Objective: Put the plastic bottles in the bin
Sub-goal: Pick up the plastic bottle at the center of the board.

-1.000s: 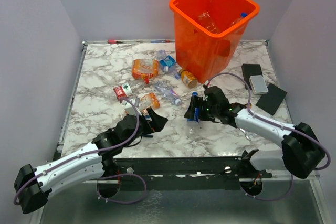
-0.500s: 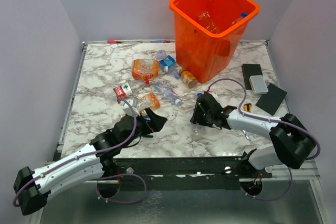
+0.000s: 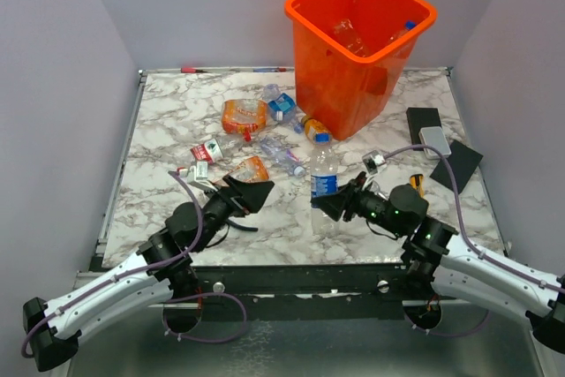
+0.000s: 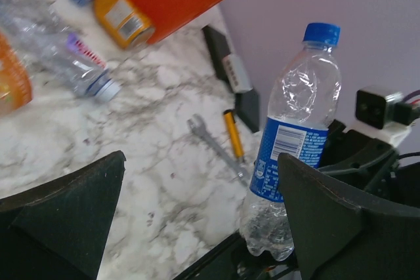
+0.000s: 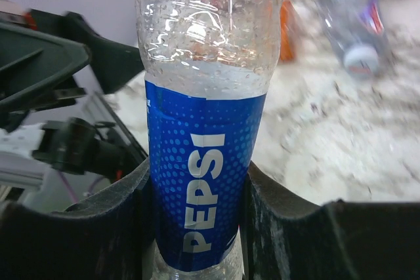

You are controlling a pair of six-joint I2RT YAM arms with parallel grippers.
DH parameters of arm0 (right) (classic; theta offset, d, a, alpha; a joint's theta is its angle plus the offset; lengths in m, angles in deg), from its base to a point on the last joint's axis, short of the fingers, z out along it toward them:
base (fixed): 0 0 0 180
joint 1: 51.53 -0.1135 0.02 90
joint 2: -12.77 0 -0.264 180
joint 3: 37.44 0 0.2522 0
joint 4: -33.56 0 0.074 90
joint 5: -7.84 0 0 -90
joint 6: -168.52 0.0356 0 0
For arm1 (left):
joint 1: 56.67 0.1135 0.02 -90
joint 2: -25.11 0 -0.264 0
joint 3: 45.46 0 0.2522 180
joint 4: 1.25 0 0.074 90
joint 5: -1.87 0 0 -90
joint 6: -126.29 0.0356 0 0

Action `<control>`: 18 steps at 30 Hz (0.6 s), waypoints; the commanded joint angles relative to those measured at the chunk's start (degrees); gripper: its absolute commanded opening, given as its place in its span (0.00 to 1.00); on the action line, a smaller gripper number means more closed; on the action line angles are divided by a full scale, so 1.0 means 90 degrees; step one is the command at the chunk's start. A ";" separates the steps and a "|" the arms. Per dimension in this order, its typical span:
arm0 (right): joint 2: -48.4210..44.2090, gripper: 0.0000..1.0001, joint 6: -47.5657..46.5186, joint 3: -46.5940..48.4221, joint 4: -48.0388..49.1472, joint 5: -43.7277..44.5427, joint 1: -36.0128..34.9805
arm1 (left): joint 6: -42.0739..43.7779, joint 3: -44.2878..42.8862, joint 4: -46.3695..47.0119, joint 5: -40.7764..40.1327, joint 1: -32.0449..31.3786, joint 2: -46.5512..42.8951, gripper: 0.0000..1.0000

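The Pepsi bottle [image 5: 203, 162] is clear, glossy plastic; the bin [image 3: 334, 86], at one o'clock, translucent orange plastic; the table [image 3: 168, 112] smooth, marbled.

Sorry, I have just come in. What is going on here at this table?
The robot is moving plastic bottles from the table into the orange bin. Its right gripper is closed on a blue-labelled Pepsi bottle, held upright near the front edge. Its left gripper is open and empty, beside the ones lying loose in mid-table. Other bottles lie inside the bin.
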State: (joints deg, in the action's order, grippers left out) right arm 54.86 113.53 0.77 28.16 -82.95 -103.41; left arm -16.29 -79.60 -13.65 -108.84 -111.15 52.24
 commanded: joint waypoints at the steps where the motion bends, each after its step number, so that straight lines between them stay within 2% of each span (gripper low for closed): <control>1: -0.0533 0.33 -0.0405 -0.0271 0.1302 -0.0872 -0.0046 | 0.0344 0.0164 0.2309 0.0726 -0.0010 -0.0116 0.99; 7: -0.0188 0.31 -0.0492 -0.0190 0.1999 -0.1865 -0.0061 | 0.0932 -0.1217 0.2536 0.2583 -0.0010 0.1500 0.99; 12: -0.0077 0.30 -0.0358 -0.0400 0.2600 -0.2022 -0.0066 | 0.1153 -0.1933 0.2580 0.3827 -0.0013 0.2563 0.99; 18: -0.0036 0.29 -0.0101 -0.0561 0.3130 -0.2121 -0.0066 | 0.1123 -0.1935 0.2590 0.4136 -0.0011 0.2964 0.98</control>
State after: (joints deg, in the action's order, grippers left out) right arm 54.40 111.49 -3.69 50.26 -99.46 -103.63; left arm -7.42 -96.85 8.54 -77.70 -111.13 77.79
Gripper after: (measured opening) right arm 0.441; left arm 0.990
